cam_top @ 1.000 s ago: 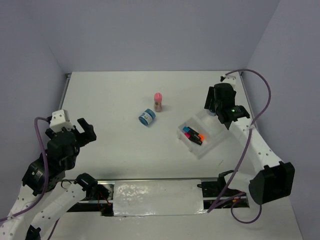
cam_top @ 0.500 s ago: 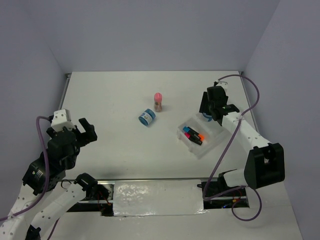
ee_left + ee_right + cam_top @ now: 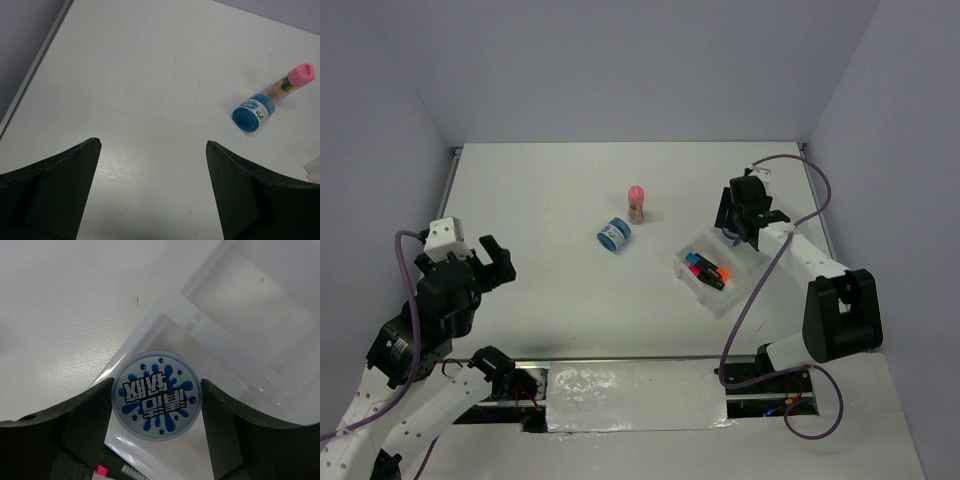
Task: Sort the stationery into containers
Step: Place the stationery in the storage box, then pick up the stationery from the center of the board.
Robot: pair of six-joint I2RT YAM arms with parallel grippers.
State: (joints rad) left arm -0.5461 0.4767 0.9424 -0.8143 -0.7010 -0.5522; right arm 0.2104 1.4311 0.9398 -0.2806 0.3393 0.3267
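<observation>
My right gripper (image 3: 156,385) is letting go of a round disc (image 3: 156,395) with a blue splash pattern, just above the far compartment of the translucent tray (image 3: 250,300). In the top view this gripper (image 3: 732,228) hangs over the tray's (image 3: 740,290) far end. The pink-, orange- and blue-capped markers (image 3: 708,271) lie in its near compartment. A blue jar (image 3: 614,235) lies on its side mid-table, and a pink-capped tube (image 3: 637,203) stands just behind it. At the near left my left gripper (image 3: 490,262) is open and holds nothing. Its wrist view shows that jar (image 3: 254,112) and the tube (image 3: 292,82) far ahead.
White table with a raised rail (image 3: 451,180) along the left edge and grey walls on three sides. A purple cable (image 3: 810,190) loops over the right arm near the right wall.
The right arm has swung in from the right, and its gripper has shifted slightly left over the tray's far end with the disc. The left arm has not moved.
</observation>
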